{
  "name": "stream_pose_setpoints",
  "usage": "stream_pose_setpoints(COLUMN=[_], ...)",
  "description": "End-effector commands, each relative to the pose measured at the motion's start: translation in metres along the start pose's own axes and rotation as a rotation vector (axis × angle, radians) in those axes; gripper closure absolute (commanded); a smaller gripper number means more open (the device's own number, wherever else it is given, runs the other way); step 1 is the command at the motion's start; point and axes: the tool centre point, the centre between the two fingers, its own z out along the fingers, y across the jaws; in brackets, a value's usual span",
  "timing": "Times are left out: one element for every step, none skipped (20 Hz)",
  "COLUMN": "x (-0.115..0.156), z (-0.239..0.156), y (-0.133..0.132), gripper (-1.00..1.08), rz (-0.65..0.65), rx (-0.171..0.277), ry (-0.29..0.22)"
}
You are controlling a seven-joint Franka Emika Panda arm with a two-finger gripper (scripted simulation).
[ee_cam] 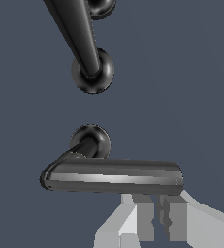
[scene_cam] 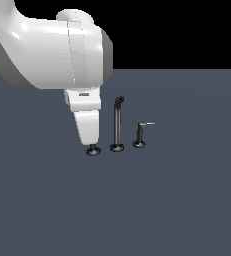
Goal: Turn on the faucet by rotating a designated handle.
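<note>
The faucet stands on the dark floor as three pieces. Its tall thin spout [scene_cam: 117, 122] has a bent tip, and the smaller handle [scene_cam: 142, 133] is at the exterior view's right of it. Of the designated handle only the round base [scene_cam: 93, 150] shows in the exterior view, under my white hand. The wrist view shows the designated handle's long grey lever [ee_cam: 113, 177] lying crosswise from its post and base [ee_cam: 90, 140]. My gripper [ee_cam: 157, 215] is beside the lever near its free end, fingers [ee_cam: 143, 218] nearly together and not around it. The spout's base [ee_cam: 92, 71] lies beyond.
The flat dark grey floor [scene_cam: 187, 200] stretches around the faucet. My bulky white arm [scene_cam: 47, 50] fills the upper part of the exterior view's left and hides the handle's lever there.
</note>
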Motion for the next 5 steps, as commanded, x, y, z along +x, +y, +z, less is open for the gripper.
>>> stream_pose_setpoints(x=[0.038,0.045,0.051,0.058,0.058], z=[0.0,-0.001,-0.001,-0.001,-0.001], y=[0.001,0.0,0.0,-0.001,-0.001], gripper=[1.08,1.08,1.08,1.08,1.08], rz=[0.047,0.05,0.053,0.056,0.056], rx=[0.0,-0.001,-0.001,-0.002,-0.002], ry=[0.008,0.009,0.01,0.01,0.01])
